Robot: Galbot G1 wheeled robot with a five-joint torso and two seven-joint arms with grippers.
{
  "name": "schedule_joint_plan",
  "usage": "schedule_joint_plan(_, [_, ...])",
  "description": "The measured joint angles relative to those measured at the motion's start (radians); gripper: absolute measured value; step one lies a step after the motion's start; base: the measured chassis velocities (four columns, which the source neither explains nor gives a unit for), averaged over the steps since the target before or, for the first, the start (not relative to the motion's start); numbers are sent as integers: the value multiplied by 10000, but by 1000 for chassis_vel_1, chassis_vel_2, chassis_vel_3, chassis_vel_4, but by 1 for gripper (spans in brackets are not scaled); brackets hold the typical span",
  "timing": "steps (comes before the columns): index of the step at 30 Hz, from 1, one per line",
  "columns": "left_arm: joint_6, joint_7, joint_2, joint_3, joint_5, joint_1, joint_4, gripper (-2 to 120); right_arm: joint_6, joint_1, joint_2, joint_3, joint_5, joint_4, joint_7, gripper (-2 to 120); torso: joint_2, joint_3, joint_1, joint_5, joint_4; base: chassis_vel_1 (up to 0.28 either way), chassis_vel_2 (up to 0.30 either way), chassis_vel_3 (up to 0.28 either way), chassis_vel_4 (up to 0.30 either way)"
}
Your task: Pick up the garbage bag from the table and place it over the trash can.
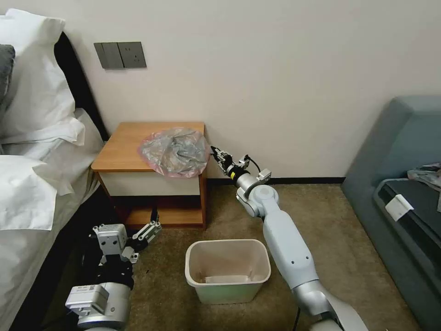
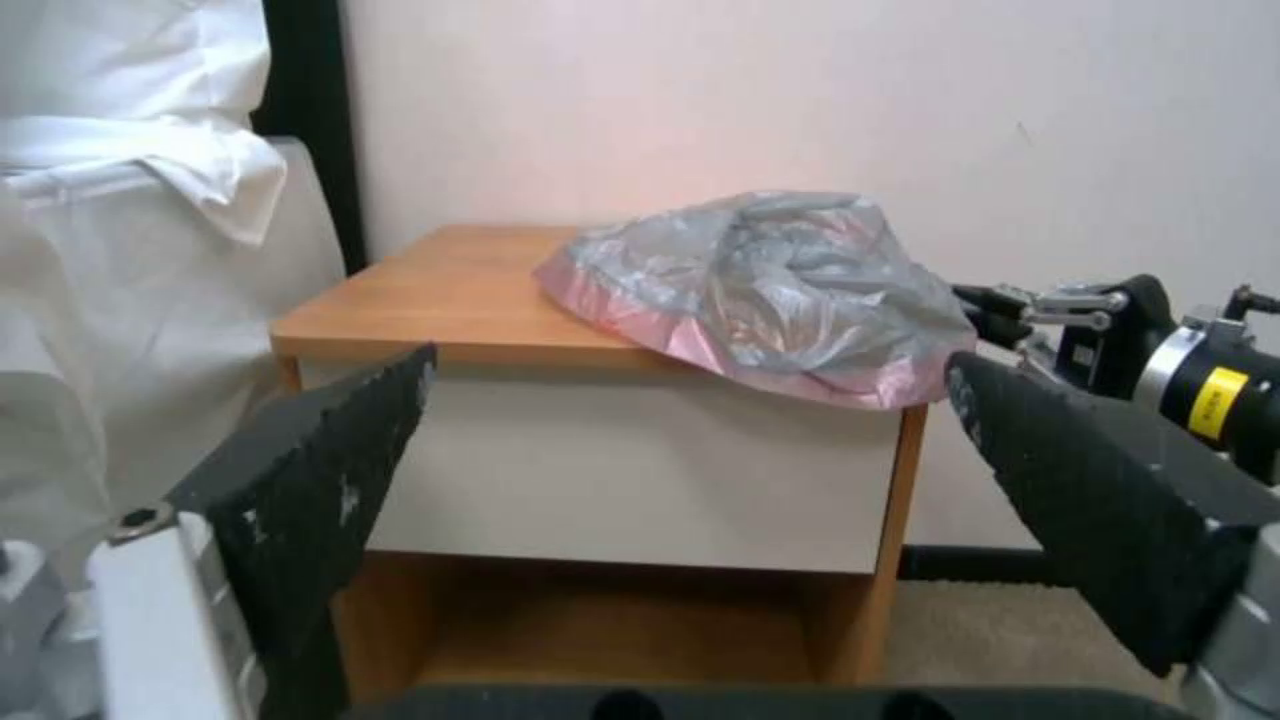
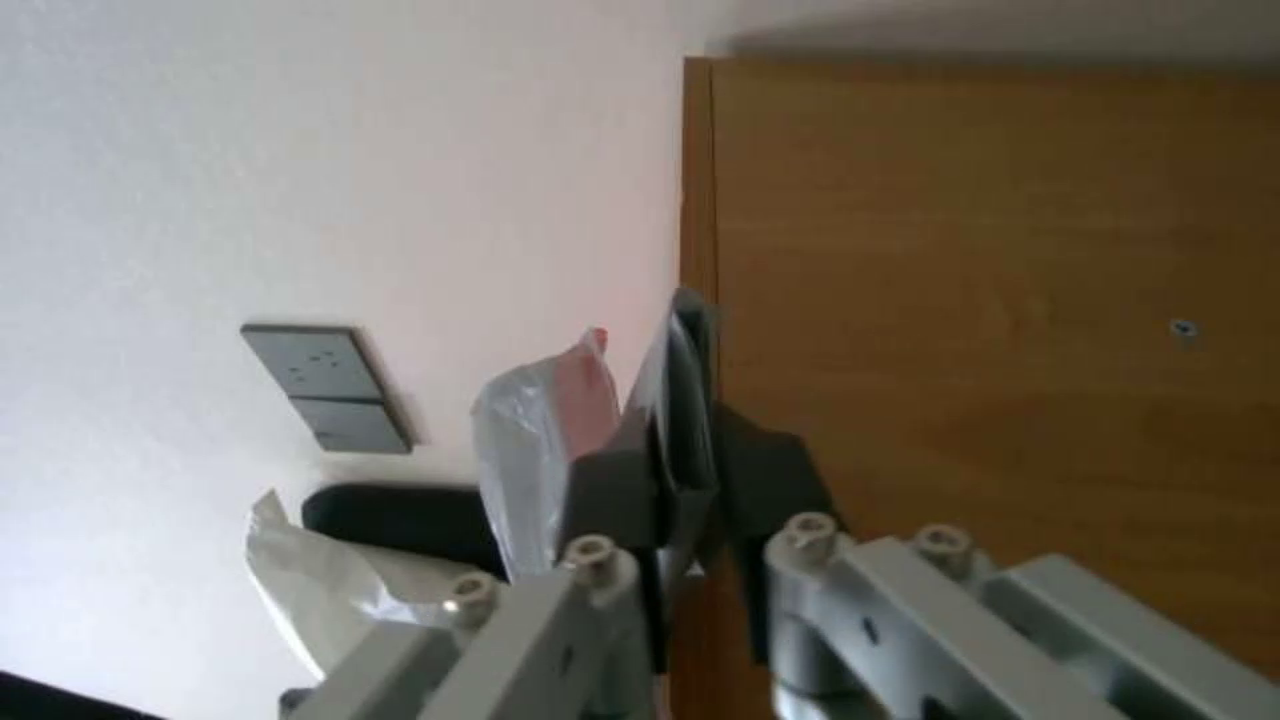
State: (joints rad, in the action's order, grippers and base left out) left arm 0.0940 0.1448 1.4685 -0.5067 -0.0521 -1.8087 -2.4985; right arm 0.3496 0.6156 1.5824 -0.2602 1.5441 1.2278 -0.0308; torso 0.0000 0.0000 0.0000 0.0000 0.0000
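The garbage bag (image 1: pixel 174 151) lies crumpled on the right part of the table (image 1: pixel 121 145), grey film with a pink edge hanging over the right side (image 2: pixel 774 290). My right gripper (image 1: pixel 214 150) is at table-top height, its tips against the bag's right edge (image 2: pixel 980 298). In the right wrist view its fingers (image 3: pixel 627 450) are closed together at the table's edge, with the bag (image 3: pixel 534 440) beside them; I cannot tell whether any film is pinched. My left gripper (image 1: pixel 155 226) is open in front of the table, at about table-top height. The trash can (image 1: pixel 227 292) stands on the carpet in front of the table.
A bed with white pillows (image 1: pixel 36 138) borders the table on the left. A grey sofa (image 1: pixel 404 151) stands at the right. A wall switch panel (image 1: pixel 120 55) is above the table. A pale scrap (image 1: pixel 227 278) lies in the bin's bottom.
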Motion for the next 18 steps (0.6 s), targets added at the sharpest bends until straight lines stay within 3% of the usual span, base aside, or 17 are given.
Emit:
schedule_joint_plan(3, [-28,-9,13,0,43,4,57,100,0,-16,-8,-24,-5,-9,11,0,0,0,0,0,0,0,0,0,0])
schedule_joint_plan(7, [-80,-16,37,2,99,20,128,100,-12,26,-26,-37,-31,92,64,0,0,0,0,0,1,0,0,0,0])
schedule_joint_plan(18, [-141,-30,186,75,123,190,327,100,-391,1800,-631,0,768,3412,1696,0,0,0,0,2,-1,0,0,0,0])
